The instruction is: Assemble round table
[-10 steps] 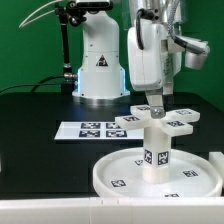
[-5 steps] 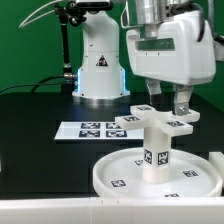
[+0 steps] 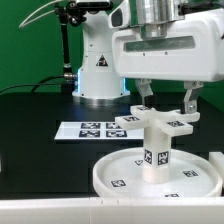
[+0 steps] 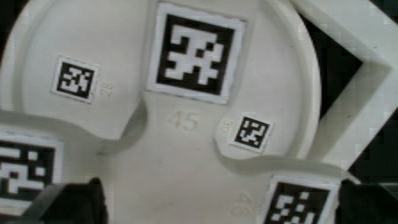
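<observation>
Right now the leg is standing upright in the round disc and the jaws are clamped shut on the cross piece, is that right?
Not quite. The leg does stand upright in the disc, but the exterior view shows the jaws open, fingers spread either side above the cross piece, not clamped on it.

1. The round disc (image 3: 155, 176) lies on the table (image 3: 40, 130) at the near edge, toward the exterior view's right corner.
2. The cylinder leg (image 3: 156, 148) stands upright on the disc, about at its middle.
3. The cross-shaped base piece (image 3: 160, 119) (image 4: 187, 120) sits on top of the leg.
4. The marker board (image 3: 92, 129) lies flat on the table behind the disc, toward the exterior view's left of the leg and apart from the disc.
5. The gripper (image 3: 167, 100) hangs above the base piece, one finger toward each side of it; whether they touch it cannot be told.
</observation>
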